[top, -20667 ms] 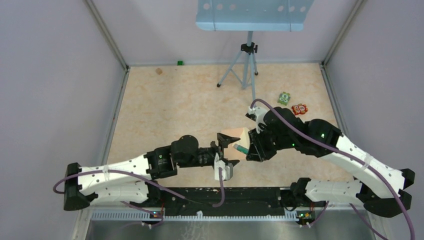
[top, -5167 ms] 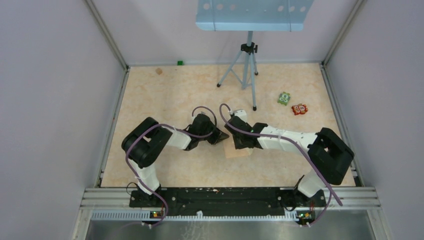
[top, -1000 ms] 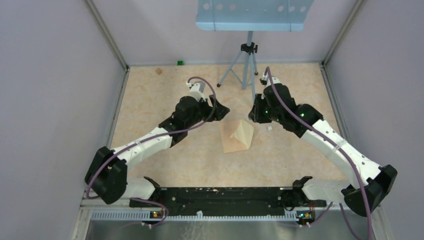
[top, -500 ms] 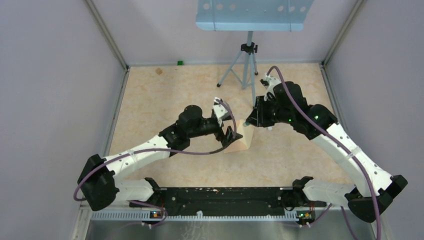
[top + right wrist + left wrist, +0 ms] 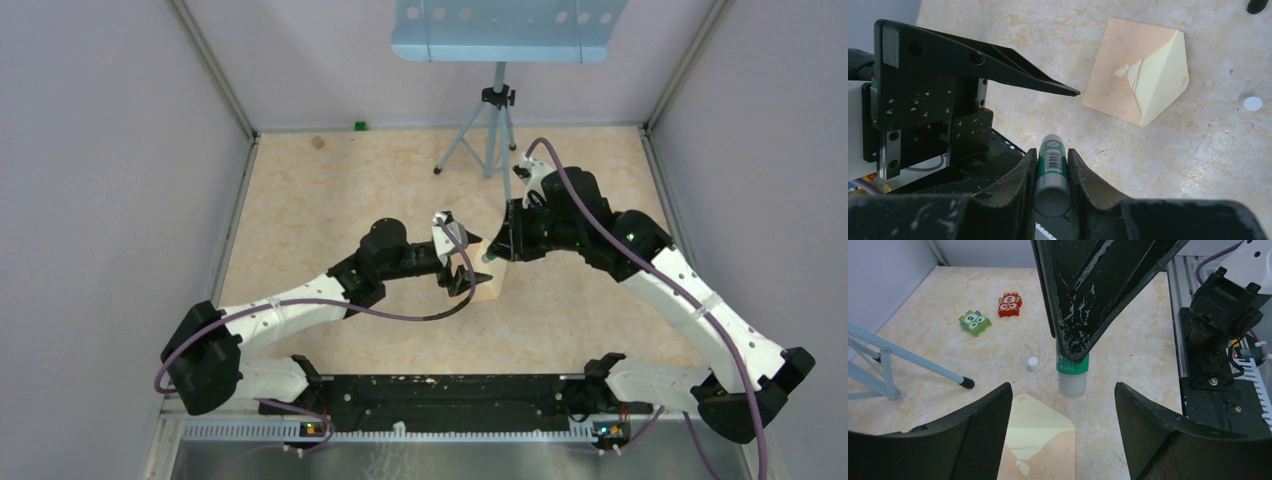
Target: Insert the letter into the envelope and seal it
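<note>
The pinkish-tan envelope (image 5: 488,287) lies flat on the table with its flap open and the flap's pale cream inside up (image 5: 1035,420) (image 5: 1163,80). A cream wedge (image 5: 1018,452) shows at the mouth; I cannot tell whether it is the letter. My left gripper (image 5: 460,268) (image 5: 1063,390) is open and empty, hovering over the envelope's body. My right gripper (image 5: 497,250) (image 5: 1052,152) is shut on a green-and-white glue stick (image 5: 1052,175) (image 5: 1072,372), held over the flap and above the table.
A small white cap (image 5: 1033,363) (image 5: 1252,103) lies on the table near the flap. A tripod (image 5: 497,130) stands behind, one foot (image 5: 966,383) close by. Green (image 5: 974,322) and red (image 5: 1009,304) toy blocks lie further off.
My left gripper has moved toward the far side of the table. My right gripper has moved the same way with the glue stick.
</note>
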Controlling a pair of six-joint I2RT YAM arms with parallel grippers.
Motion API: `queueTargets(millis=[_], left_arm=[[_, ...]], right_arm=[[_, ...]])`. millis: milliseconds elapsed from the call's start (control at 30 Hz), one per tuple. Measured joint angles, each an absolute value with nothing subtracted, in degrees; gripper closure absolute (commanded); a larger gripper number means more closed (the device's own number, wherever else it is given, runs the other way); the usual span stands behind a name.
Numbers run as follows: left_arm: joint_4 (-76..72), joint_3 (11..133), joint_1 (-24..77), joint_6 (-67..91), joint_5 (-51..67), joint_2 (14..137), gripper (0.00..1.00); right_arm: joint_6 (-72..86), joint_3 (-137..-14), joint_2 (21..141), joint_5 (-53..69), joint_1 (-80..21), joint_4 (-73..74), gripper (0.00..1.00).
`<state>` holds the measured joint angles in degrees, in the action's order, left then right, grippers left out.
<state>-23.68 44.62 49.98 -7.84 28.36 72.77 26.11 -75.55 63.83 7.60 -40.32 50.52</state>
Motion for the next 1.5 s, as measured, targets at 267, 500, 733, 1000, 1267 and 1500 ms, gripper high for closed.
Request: queueTargets(millis=[267, 500, 733, 1000, 1267, 1500], left_arm=[[-27.38, 44.62, 49.98, -6.17, 30.33, 74.22, 0.37], [-28.56, 44.62, 49.98, -4.36, 31.07, 75.42, 0.44], [-30.02, 44.62, 49.98, -2.90, 31.11, 75.55, 0.50], [-30.13, 44.62, 49.87, -1.61, 30.76, 75.55, 0.65], [-32.45, 43.53, 49.63, 0.27, 30.15, 75.55, 0.97], [-37.08, 40.27, 49.65, 4.34, 28.60, 75.55, 1.00]], right_arm=[[26.59, -75.55, 64.53, 7.38, -41.36, 49.87, 1.00], [27.20, -75.55, 65.39, 6.94, -41.76, 48.75, 1.00], [27.66, -75.53, 66.06, 6.59, -42.24, 47.70, 1.00], [28.38, -75.44, 66.28, 6.59, -42.28, 47.48, 1.00], [28.99, -75.37, 66.43, 6.70, -42.59, 47.40, 1.00], [30.09, -74.22, 66.87, 6.81, -42.76, 46.30, 0.55]])
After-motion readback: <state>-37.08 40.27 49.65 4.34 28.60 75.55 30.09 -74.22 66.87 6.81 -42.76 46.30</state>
